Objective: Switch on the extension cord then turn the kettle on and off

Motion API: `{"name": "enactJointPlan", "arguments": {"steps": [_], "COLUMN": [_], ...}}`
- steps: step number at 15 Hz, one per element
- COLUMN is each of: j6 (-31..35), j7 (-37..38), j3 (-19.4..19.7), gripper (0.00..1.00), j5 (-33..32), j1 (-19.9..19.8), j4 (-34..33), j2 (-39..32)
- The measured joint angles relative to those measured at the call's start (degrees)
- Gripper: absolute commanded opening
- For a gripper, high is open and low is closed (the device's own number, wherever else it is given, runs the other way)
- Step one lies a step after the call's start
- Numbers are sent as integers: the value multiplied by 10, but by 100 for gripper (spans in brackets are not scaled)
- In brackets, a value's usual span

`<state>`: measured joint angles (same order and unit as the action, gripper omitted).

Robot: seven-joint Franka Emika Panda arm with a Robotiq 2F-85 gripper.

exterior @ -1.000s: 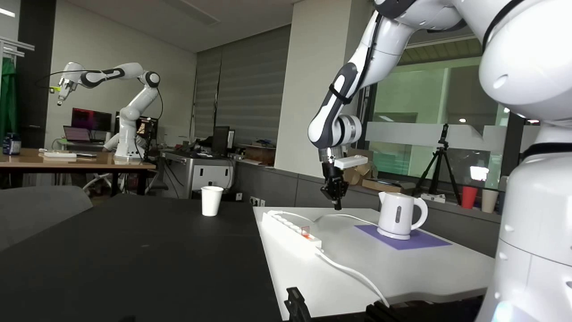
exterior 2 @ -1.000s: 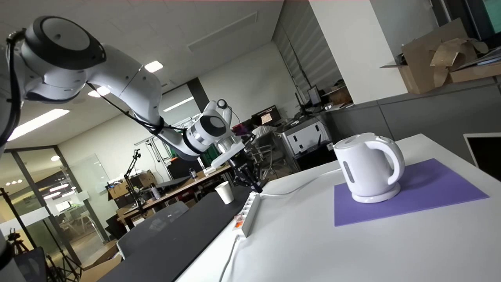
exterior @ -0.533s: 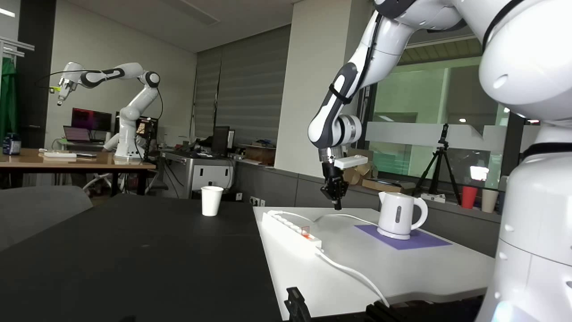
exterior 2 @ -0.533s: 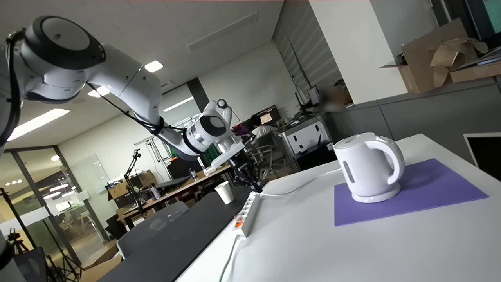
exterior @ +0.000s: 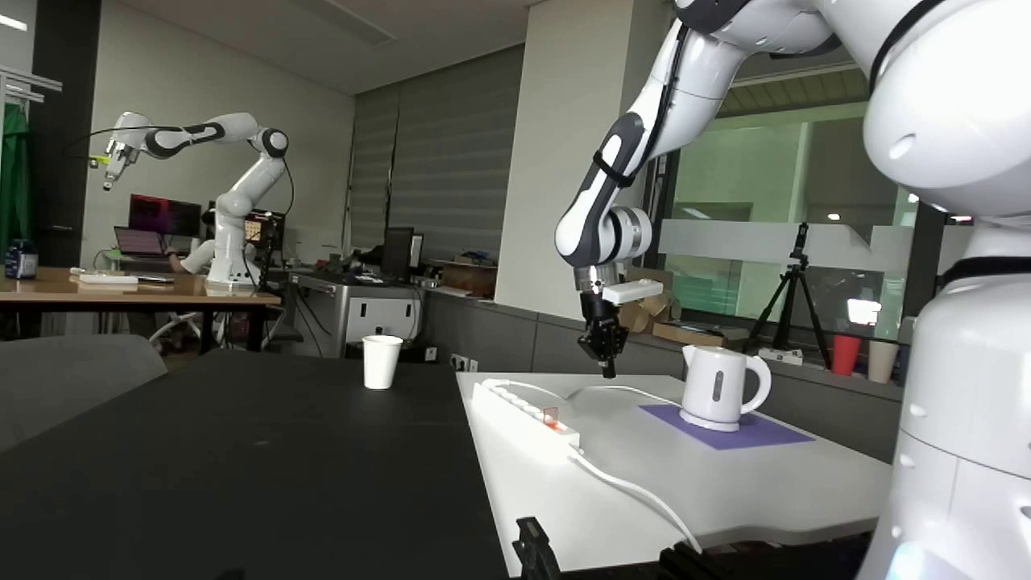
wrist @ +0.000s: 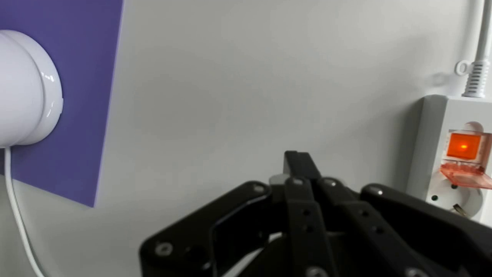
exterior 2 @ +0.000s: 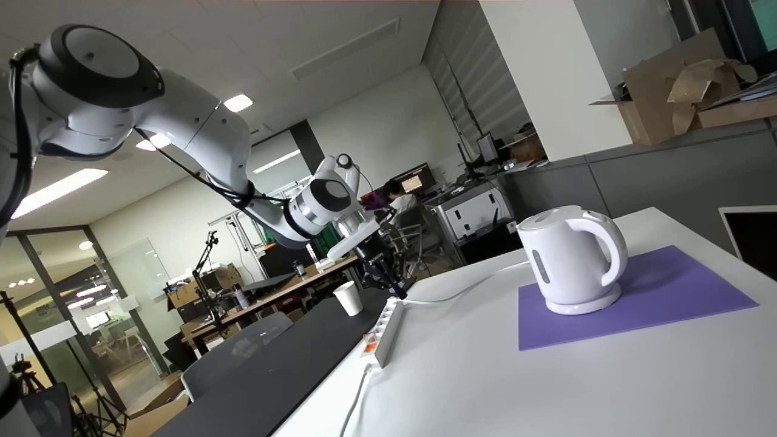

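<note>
A: How does the tool stand?

B: One black two-fingered tool (wrist: 301, 165), its tips pressed together, hangs above one pale, smooth surface (exterior 2: 485, 376).

A: And on either side of it in the wrist view?

B: To the right, one long, flat white extension cord (wrist: 430, 154) lies on that surface, with one square orange switch (wrist: 464, 146), bright at its centre, and one translucent reddish flap (wrist: 467, 177) raised beside it. To the left sits one glossy white kettle (wrist: 19, 88); both exterior views show it upright on one flat purple sheet (exterior 2: 680, 297), its single loop handle (exterior 2: 614, 249) to one side.

A: Cables?

B: Two: one white power cable (wrist: 484, 30) at the cord's switch end, one thin white kettle cable (wrist: 19, 219) at the kettle's base.

A: Farther out?

B: In an exterior view, one tapered white cup (exterior: 381, 362) stands on one black surface (exterior: 242, 467). Two white jointed arms show: the near arm (exterior: 701, 89), bearing the tool, and one background arm (exterior: 233, 203).
</note>
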<state>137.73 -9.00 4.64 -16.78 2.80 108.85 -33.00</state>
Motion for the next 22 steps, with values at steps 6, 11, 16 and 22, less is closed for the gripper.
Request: {"name": "enactJointPlan", "arguments": {"steps": [6,11,16,22], "j6": [0,-4,-16,-25], "j7": [-1,-1,16,86], "j3": [2,19,50,90], "gripper": [0,0,0,1], "j5": [2,25,66,68], "j1": [-18,-63,-114,-139], "j4": [-25,-76,-119,-134], "j2": [6,17,16,15]}}
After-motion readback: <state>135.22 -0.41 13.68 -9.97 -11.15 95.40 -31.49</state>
